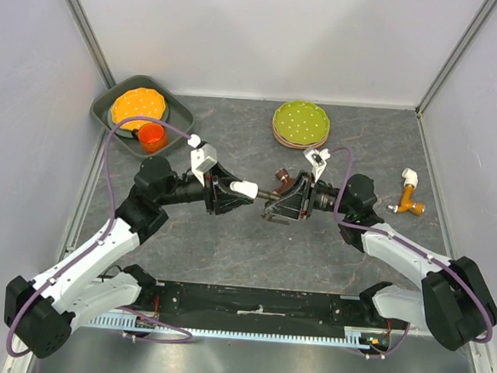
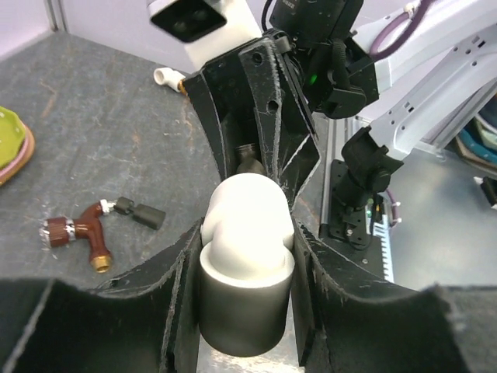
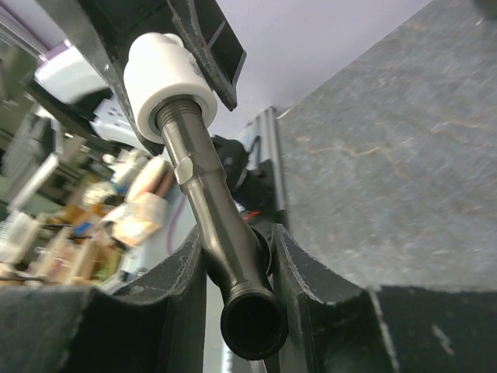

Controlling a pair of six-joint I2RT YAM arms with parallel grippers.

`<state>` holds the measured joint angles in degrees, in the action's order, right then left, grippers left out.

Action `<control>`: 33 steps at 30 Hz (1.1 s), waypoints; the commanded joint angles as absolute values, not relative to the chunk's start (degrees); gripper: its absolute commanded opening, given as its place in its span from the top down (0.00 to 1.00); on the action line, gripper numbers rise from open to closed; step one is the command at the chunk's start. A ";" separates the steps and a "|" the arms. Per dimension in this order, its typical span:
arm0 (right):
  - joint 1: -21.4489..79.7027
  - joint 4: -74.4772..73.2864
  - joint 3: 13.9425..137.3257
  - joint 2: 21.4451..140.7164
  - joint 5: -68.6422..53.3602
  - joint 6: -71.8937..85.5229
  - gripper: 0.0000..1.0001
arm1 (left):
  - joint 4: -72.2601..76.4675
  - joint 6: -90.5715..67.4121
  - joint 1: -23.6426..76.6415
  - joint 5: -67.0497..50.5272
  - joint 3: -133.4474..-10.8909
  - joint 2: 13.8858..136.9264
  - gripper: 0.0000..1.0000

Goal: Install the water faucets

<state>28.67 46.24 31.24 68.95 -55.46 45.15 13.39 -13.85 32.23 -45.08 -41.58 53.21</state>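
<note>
My left gripper (image 1: 247, 189) (image 2: 248, 256) is shut on a white elbow fitting (image 1: 244, 187) (image 2: 247, 225), whose lower socket looks dark in shadow. Facing it, my right gripper (image 1: 273, 201) (image 3: 239, 264) is shut on a dark grey bent tap (image 1: 275, 197) (image 3: 225, 241). In the right wrist view the tap's threaded end sits in the white elbow fitting (image 3: 167, 78). The two grippers meet nose to nose above mid-table. A reddish-brown tap (image 1: 281, 175) (image 2: 81, 233) lies loose on the table just behind them.
A stack of green dotted plates (image 1: 301, 122) (image 2: 9, 144) stands at the back centre. A dark tray (image 1: 179, 112) at back left holds an orange plate and an orange cup (image 1: 151, 135). Another orange-brown tap with a white fitting (image 1: 411, 198) lies at the right. Walls enclose the table.
</note>
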 commanded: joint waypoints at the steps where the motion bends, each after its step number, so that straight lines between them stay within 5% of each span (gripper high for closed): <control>1: 28.04 59.40 32.78 71.18 -53.26 72.09 1.00 | 13.80 -2.73 32.34 -44.30 -40.08 50.19 0.98; 6: 28.04 71.42 31.91 75.58 -52.30 87.78 0.95 | 11.78 3.16 32.43 -43.77 -39.29 48.17 0.98; 9: 28.04 77.93 31.55 76.81 -51.24 93.59 0.78 | 12.12 2.56 32.43 -43.68 -39.29 48.25 0.98; 10: 28.04 78.57 31.73 76.64 -51.15 93.95 0.62 | 12.65 1.68 32.43 -43.42 -39.29 48.60 0.98; 13: 27.95 76.30 32.52 74.63 -50.71 90.46 0.37 | 16.43 -5.61 32.43 -40.35 -38.94 49.74 0.98; 18: 27.34 55.33 34.44 68.66 -48.70 70.74 0.05 | 18.63 -17.83 32.34 -37.27 -39.55 53.70 0.98; 23: 27.42 16.96 40.25 58.46 -36.94 41.96 0.02 | 18.55 -26.00 31.64 -34.64 -38.24 51.87 0.98; 28: 27.33 10.11 40.25 52.39 -26.11 27.18 0.02 | 20.55 -33.47 29.10 -34.80 -35.25 49.22 0.98; 33: 27.33 9.93 39.56 52.21 -30.58 19.88 0.02 | 22.50 -37.96 26.99 -36.73 -33.31 48.25 0.98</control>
